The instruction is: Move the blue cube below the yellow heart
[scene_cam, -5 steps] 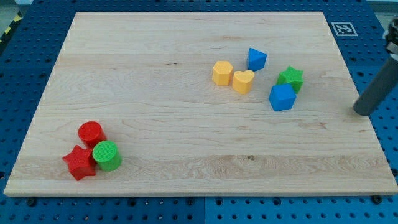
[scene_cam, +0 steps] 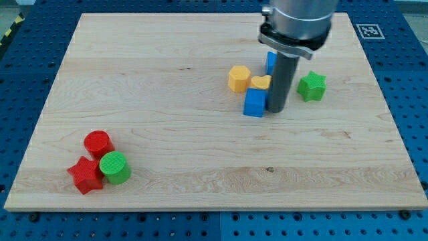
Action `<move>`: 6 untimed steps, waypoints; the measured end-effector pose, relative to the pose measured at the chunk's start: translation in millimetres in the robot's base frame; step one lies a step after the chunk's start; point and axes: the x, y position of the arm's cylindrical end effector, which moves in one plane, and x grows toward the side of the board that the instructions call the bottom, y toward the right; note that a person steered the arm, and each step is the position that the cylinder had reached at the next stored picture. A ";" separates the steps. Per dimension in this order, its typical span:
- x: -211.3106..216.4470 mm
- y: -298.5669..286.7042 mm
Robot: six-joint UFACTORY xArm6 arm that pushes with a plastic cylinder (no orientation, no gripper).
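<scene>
The blue cube point(scene_cam: 254, 103) lies just below the yellow heart point(scene_cam: 260, 82), touching or nearly touching it. My tip point(scene_cam: 275, 109) stands against the cube's right side. The rod and arm rise from there toward the view's top and hide part of the heart and most of a second blue block point(scene_cam: 270, 60) behind them. A yellow hexagon block point(scene_cam: 239, 77) sits to the left of the heart.
A green star point(scene_cam: 311, 86) lies to the right of my tip. A red cylinder point(scene_cam: 97, 142), a red star point(scene_cam: 85, 175) and a green cylinder point(scene_cam: 115, 167) cluster at the board's lower left. The wooden board point(scene_cam: 167, 67) rests on a blue perforated table.
The rod moved from the board's right edge to the middle. The blue cube has slid left, from beside the green star to just below the yellow heart.
</scene>
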 end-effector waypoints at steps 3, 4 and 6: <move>-34.7 -19.3; -13.4 -7.7; 14.2 -26.2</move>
